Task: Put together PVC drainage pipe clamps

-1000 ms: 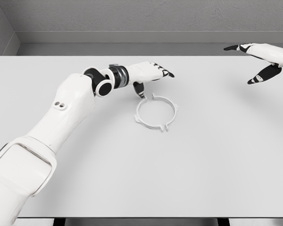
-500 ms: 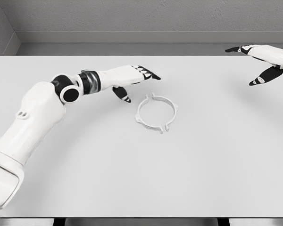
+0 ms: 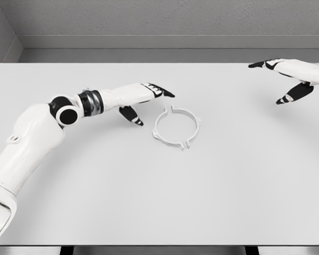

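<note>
Retreating leftward from clamp (image 3: 176,127), left hand (image 3: 141,98) (fingers spread, empty); clamp unmoved mid-frame; right hand (image 3: 290,74) splayed upper right. Placement likely done.

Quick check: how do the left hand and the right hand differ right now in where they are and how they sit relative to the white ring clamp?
The left hand hovers just left of the white ring-shaped plastic pipe clamp, close but apart from it; the right hand sits far off at the right edge of the white table. The left arm shows only from the forearm on; the right shows little beyond the hand. Both are open, fingers spread, holding nothing.
</note>
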Robot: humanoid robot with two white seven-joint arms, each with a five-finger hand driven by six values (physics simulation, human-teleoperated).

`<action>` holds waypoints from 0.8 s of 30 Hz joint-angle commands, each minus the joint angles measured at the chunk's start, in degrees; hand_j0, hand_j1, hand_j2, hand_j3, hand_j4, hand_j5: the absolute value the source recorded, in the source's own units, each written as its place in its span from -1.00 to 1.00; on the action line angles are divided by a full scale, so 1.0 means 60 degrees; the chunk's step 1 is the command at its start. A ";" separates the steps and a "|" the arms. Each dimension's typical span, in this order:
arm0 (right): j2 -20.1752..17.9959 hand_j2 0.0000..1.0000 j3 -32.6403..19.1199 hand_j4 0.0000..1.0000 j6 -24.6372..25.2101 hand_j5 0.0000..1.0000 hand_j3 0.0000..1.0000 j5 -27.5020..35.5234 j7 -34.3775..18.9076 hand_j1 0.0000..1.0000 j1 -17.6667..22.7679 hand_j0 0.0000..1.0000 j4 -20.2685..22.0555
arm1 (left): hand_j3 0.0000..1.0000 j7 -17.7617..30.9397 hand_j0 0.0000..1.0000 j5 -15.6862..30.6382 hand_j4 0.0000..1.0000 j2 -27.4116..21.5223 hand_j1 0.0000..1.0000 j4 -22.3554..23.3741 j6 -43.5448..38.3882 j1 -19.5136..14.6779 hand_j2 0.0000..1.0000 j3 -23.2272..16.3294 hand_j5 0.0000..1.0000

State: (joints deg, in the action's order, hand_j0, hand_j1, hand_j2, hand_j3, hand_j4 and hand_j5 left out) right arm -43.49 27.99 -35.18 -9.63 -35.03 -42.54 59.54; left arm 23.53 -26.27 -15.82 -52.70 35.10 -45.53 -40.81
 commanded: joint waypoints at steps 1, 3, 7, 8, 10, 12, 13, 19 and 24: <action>-0.0018 1.00 -0.0066 1.00 0.0030 1.00 1.00 0.0082 0.0005 1.00 0.0000 1.00 0.0199 | 1.00 -0.0010 1.00 -0.0044 1.00 0.0279 1.00 0.0390 -0.0017 0.0000 1.00 -0.0009 1.00; -0.0018 1.00 -0.0066 1.00 0.0030 1.00 1.00 0.0082 0.0005 1.00 0.0029 1.00 0.0199 | 1.00 -0.0010 1.00 -0.0045 1.00 0.0279 1.00 0.0405 -0.0017 0.0000 1.00 -0.0009 1.00; -0.0018 1.00 -0.0066 1.00 0.0030 1.00 1.00 0.0082 0.0005 1.00 0.0029 1.00 0.0199 | 1.00 -0.0068 1.00 -0.0030 1.00 0.0396 1.00 0.0595 -0.0017 0.0000 1.00 0.0006 1.00; -0.0018 1.00 -0.0066 1.00 0.0030 1.00 1.00 0.0067 0.0005 1.00 0.0029 1.00 0.0199 | 1.00 -0.0068 1.00 -0.0030 1.00 0.0411 1.00 0.0610 -0.0017 0.0000 1.00 0.0006 1.00; -0.0018 1.00 -0.0066 1.00 0.0030 1.00 1.00 0.0082 0.0005 1.00 0.0029 1.00 0.0214 | 1.00 -0.0083 1.00 -0.0015 1.00 0.0484 1.00 0.0610 -0.0017 -0.0015 1.00 0.0006 1.00; -0.0018 1.00 -0.0066 1.00 0.0030 1.00 1.00 0.0082 0.0005 1.00 0.0029 1.00 0.0214 | 1.00 -0.0083 1.00 0.0058 1.00 0.0425 1.00 0.0595 -0.0017 -0.0117 1.00 0.0094 1.00; -0.0018 1.00 -0.0066 1.00 0.0030 1.00 1.00 0.0082 0.0005 1.00 0.0029 1.00 0.0214 | 1.00 -0.0083 1.00 0.0072 1.00 0.0396 1.00 0.0580 -0.0017 -0.0132 1.00 0.0094 1.00; -0.0018 1.00 -0.0066 1.00 0.0030 1.00 1.00 0.0082 0.0005 1.00 0.0029 1.00 0.0419 | 1.00 -0.0068 1.00 0.0292 1.00 0.0352 1.00 0.0551 -0.0017 -0.0146 1.00 0.0050 1.00; -0.0032 1.00 -0.0095 1.00 0.0030 1.00 1.00 0.0082 0.0005 1.00 0.0103 1.00 0.0712 | 1.00 -0.0068 1.00 0.0234 1.00 0.0455 1.00 0.0610 -0.0017 -0.0117 1.00 -0.0009 1.00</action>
State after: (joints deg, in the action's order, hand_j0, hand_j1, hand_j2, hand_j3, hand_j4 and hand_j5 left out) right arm -43.58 27.53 -35.17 -9.56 -35.03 -41.66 62.84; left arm 23.14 -25.25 -13.27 -49.14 35.11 -46.23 -40.84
